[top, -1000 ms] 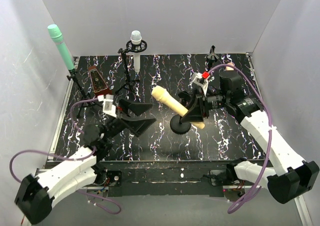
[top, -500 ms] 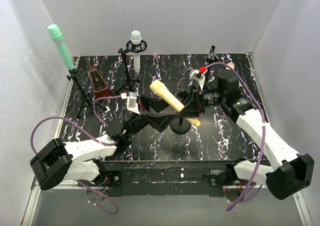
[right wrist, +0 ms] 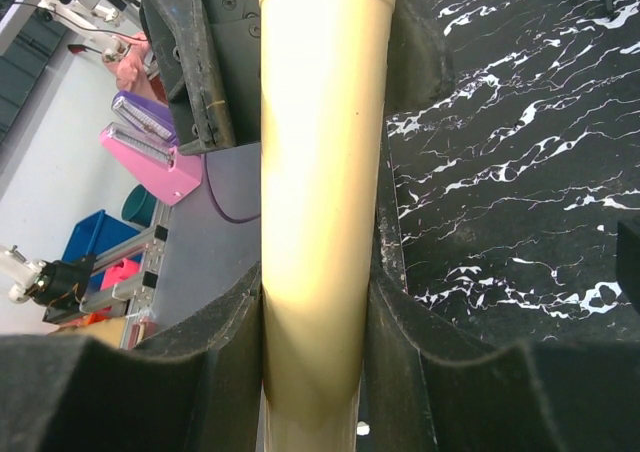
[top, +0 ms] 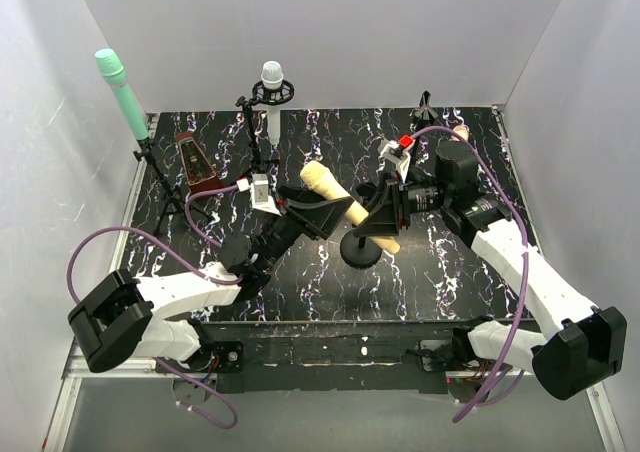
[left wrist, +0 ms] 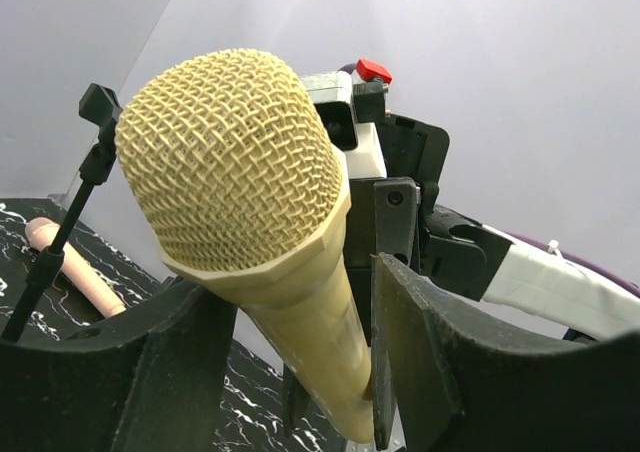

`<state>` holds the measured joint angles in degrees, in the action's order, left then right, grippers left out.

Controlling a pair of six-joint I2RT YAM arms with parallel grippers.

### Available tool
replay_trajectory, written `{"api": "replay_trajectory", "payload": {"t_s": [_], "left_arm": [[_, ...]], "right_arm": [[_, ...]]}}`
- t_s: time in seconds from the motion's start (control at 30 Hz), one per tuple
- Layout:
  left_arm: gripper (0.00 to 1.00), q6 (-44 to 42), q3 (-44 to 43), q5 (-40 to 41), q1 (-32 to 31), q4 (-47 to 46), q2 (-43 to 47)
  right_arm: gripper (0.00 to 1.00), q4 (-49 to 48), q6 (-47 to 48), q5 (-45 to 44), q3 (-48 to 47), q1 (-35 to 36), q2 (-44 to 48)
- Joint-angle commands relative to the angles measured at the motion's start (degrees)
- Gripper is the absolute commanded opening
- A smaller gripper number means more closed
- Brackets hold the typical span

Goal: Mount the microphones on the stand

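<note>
The yellow microphone (top: pixel 338 200) is held tilted above the black round-based stand (top: pixel 360 252), head up and to the left. My right gripper (top: pixel 385 215) is shut on its lower handle, which fills the right wrist view (right wrist: pixel 315 172). My left gripper (top: pixel 320 214) is open with its jaws on either side of the shaft below the mesh head (left wrist: pixel 235 162); the right finger (left wrist: pixel 420 362) is close to the shaft and the left one stands apart. The mint green microphone (top: pixel 122 92) and the white microphone (top: pixel 272 90) sit in stands at the back left. The peach-pink microphone (top: pixel 459 131) lies at the back right.
A brown wedge-shaped object (top: pixel 196 162) stands at the back left among tripod legs (top: pixel 175 202). A small black stand (top: pixel 426 107) is at the back right and also shows in the left wrist view (left wrist: pixel 60 232). White walls enclose the black marbled table (top: pixel 300 282).
My left arm has swung right and forward, bringing its open jaws around the yellow microphone's shaft. My right gripper has shifted the microphone slightly left and kept hold.
</note>
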<state>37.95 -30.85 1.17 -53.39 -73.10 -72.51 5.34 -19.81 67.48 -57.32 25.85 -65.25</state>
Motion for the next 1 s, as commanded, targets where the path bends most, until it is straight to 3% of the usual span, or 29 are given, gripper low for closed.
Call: {"api": "replay_trajectory", "payload": {"t_s": [0.0, 0.27, 0.33, 0.4, 0.43, 0.47, 0.57, 0.67, 0.87, 0.97], "left_arm": [[0.58, 1.50, -1.93, 3.22, -0.23, -2.05, 0.79], [0.56, 6.51, -2.63, 4.10, -0.23, -5.38, -1.49], [0.38, 7.04, -2.90, 4.19, -0.23, -6.26, -1.93], [0.09, 7.05, -2.99, 4.37, -0.23, -6.35, -1.93], [0.00, 6.00, -3.07, 4.02, -0.23, -6.18, -1.76], [0.00, 5.03, -3.07, 3.58, -0.23, -5.57, -1.32], [0.00, 0.73, -2.99, 2.26, -0.14, -1.27, 1.83], [0.00, -2.70, -4.04, 0.16, 0.12, 3.74, 5.26], [0.00, -7.37, -9.48, -4.68, 0.65, 16.48, 9.05], [0.00, -7.37, -10.80, -6.26, 0.83, 18.07, 8.97]], "right_arm": [[0.01, -2.44, -0.67, 1.33, 0.80, -0.18, 1.27], [0.01, -2.97, 0.21, 1.95, 1.77, -0.18, 1.45], [0.01, -2.71, 0.74, 2.04, 1.86, -0.18, 1.53], [0.01, -2.36, 1.27, 2.13, 2.04, -0.18, 1.62], [0.01, -2.36, 1.44, 2.30, 2.21, -0.18, 1.62], [0.06, -2.27, 1.71, 2.48, 2.39, -0.18, 1.80], [0.42, -0.26, 3.72, 3.00, 2.83, -0.18, 2.32], [0.55, 1.77, 6.45, 2.74, 3.62, -0.18, 3.03], [0.59, 3.44, 9.26, 2.13, 5.11, -0.18, 3.11], [0.54, 3.62, 9.88, 2.65, 4.85, -0.18, 3.29]]}}
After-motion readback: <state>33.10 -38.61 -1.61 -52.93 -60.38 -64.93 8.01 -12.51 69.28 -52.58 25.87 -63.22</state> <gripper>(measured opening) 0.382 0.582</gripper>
